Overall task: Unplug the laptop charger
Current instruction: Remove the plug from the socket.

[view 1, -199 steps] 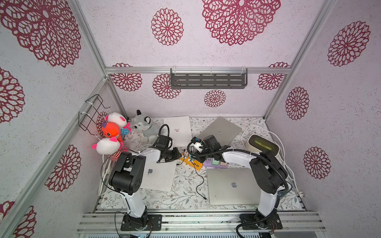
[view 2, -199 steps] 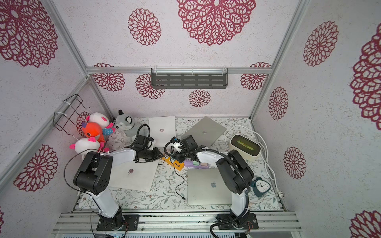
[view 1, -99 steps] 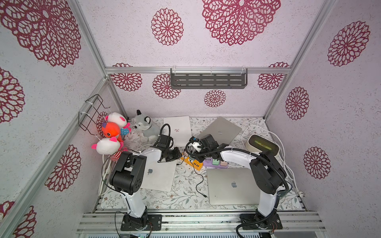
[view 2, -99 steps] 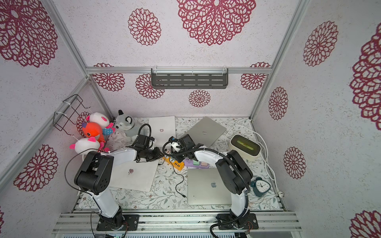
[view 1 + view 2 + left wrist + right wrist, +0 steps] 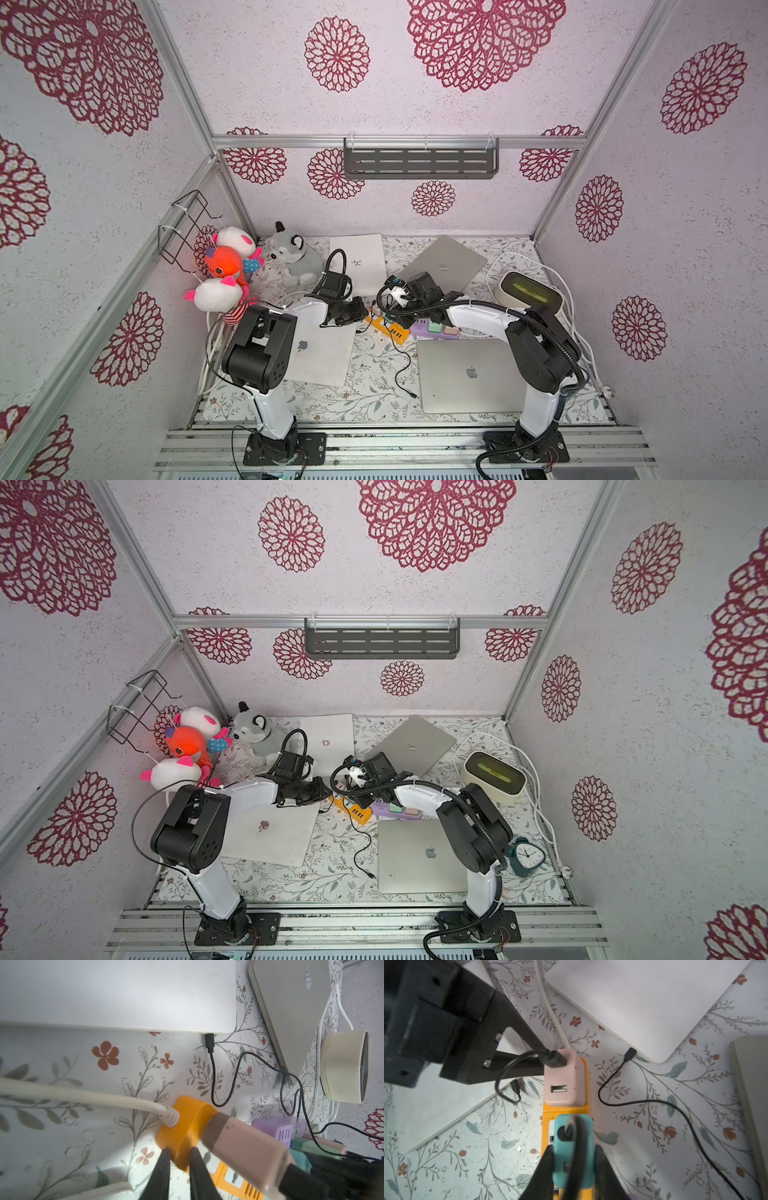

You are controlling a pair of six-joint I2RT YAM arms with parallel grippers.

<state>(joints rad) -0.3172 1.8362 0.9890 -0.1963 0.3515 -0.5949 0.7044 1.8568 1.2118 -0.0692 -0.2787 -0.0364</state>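
Charger, teal, stands plugged into the orange strip and is gripped on both sides by the fingers of the right claw. The left claw is clenched on the strip's end. The pink charger sits between the two claws, just ahead of the right one.

The step is probably best done by drawing the charger straight off the strip, in line with its pins and without rocking. Meanwhile the left claw should pin the strip to the bench so it does not lift along. The black cable running between the right claw's fingers needs slack. The pink charger looks close enough to be knocked.

Counted:
- two claws
- two chargers on the orange strip, one teal and one pink
- two strips, the orange one and a purple strip beside the right claw
- four closed laptops, two beyond the claws and two behind them
- four plush toys, well off past the left claw
- one cream box and one clock, out past the right arm
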